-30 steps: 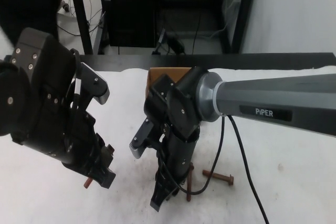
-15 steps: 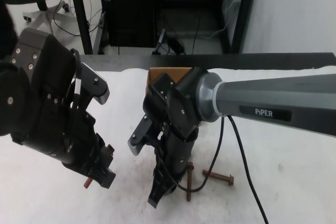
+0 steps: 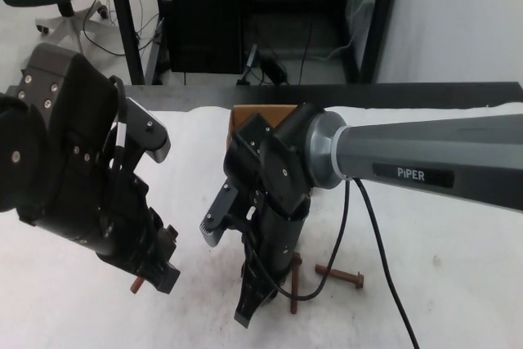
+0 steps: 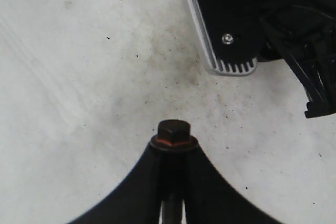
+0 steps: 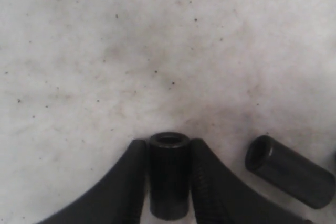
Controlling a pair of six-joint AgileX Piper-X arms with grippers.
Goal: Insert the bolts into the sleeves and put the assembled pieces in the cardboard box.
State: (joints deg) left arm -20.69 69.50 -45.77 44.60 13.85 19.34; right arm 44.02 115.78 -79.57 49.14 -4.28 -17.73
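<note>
The left gripper (image 4: 173, 153) pinches a bolt (image 4: 174, 132) by its shank, above the bench (image 4: 79, 77). The right gripper (image 5: 169, 153) clamps a sleeve (image 5: 169, 179). A second sleeve (image 5: 290, 171) lies just beside it. A loose bolt (image 3: 343, 275) lies near, and the box (image 3: 260, 114) sits farther back.

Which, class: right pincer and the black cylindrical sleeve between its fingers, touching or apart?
Touching. Right wrist view: right pincer fingers flank the black cylindrical sleeve, no gap.
</note>
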